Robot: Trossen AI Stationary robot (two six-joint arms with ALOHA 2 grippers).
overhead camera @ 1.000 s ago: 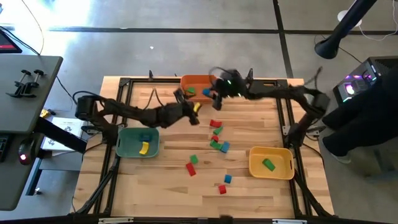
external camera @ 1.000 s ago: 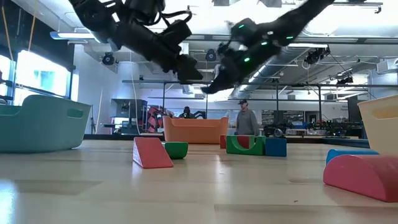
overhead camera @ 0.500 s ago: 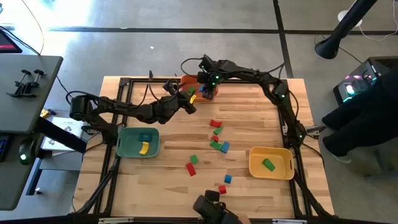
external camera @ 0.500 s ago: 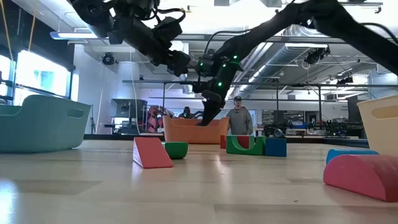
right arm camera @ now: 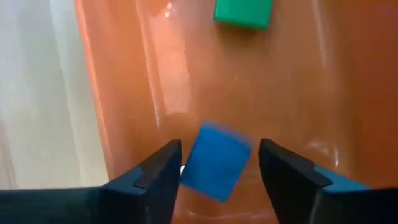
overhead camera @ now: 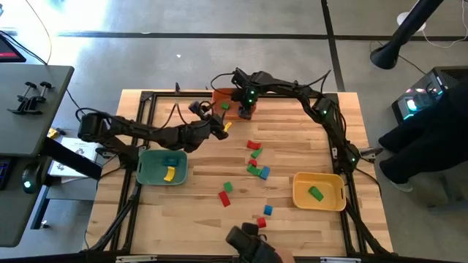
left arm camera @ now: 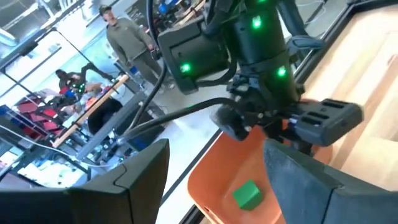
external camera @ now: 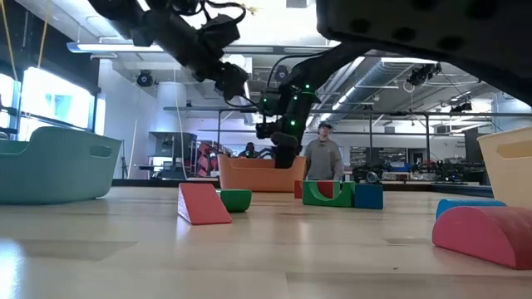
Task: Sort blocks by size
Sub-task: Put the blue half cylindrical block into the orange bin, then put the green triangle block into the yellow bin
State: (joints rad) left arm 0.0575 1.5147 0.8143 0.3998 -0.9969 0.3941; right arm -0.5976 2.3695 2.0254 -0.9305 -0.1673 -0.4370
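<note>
Orange plastic bin [overhead camera: 228, 96], top centre of high view: holds small green block [right arm camera: 243, 12]; blue cube [right arm camera: 216, 160] sits loose between spread fingers of right gripper [overhead camera: 246, 111].

Left gripper [overhead camera: 218, 126] beside bin, released, grasping nothing.

Remaining blocks [overhead camera: 255, 161] scattered mid-table.

You see the blue block [right arm camera: 216, 162] only slightly blurred, and the orange bin [right arm camera: 298, 81] is cut off on every side.

Now lowered over the orange bin [overhead camera: 224, 96]: right gripper [overhead camera: 247, 112], fingers parted since a second ago, blue block [right arm camera: 215, 161] dropping free.
</note>
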